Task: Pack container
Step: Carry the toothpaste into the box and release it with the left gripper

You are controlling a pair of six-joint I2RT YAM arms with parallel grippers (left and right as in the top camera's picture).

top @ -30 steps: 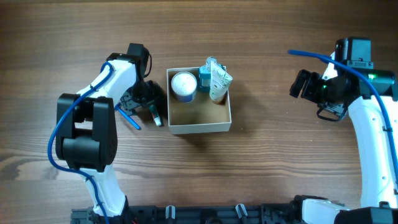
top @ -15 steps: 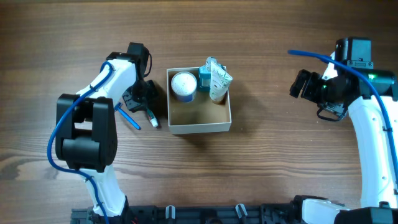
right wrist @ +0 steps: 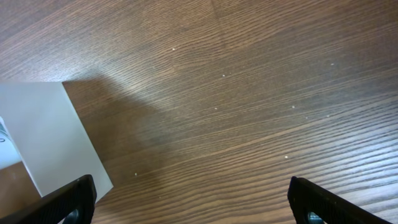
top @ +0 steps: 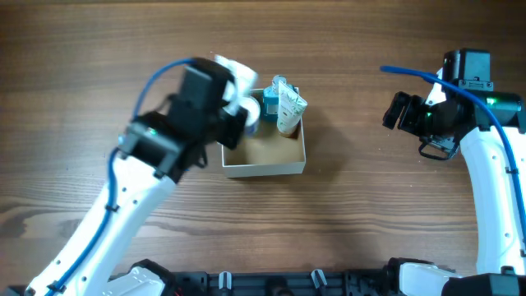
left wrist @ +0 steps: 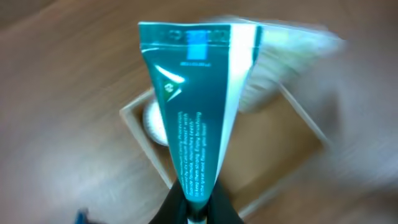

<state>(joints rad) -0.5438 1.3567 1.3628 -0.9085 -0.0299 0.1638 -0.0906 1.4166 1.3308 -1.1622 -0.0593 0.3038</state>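
The container (top: pixel 265 170), a square white box with a tan floor, sits mid-table. In its far part stand a white-lidded jar (top: pixel 249 112), a small teal box (top: pixel 269 105) and a white-green tube (top: pixel 289 108). My left gripper (left wrist: pixel 198 204) is shut on the cap end of a teal tube (left wrist: pixel 196 106), holding it above the container's left corner (left wrist: pixel 142 132); the jar's lid (left wrist: pixel 155 122) shows behind the tube. In the overhead view the left arm (top: pixel 185 115) covers that gripper. My right gripper (top: pixel 396 111) hangs open and empty, well to the right of the container.
The right wrist view shows bare wooden table (right wrist: pixel 249 106) between the open fingers (right wrist: pixel 73 198), with the container's white wall (right wrist: pixel 46 137) at the left. The left arm reaches across the table from the front left.
The left gripper shut on the teal tube lying left of the container, lifted it off the table and swung over the container's left side. The right arm has not moved.
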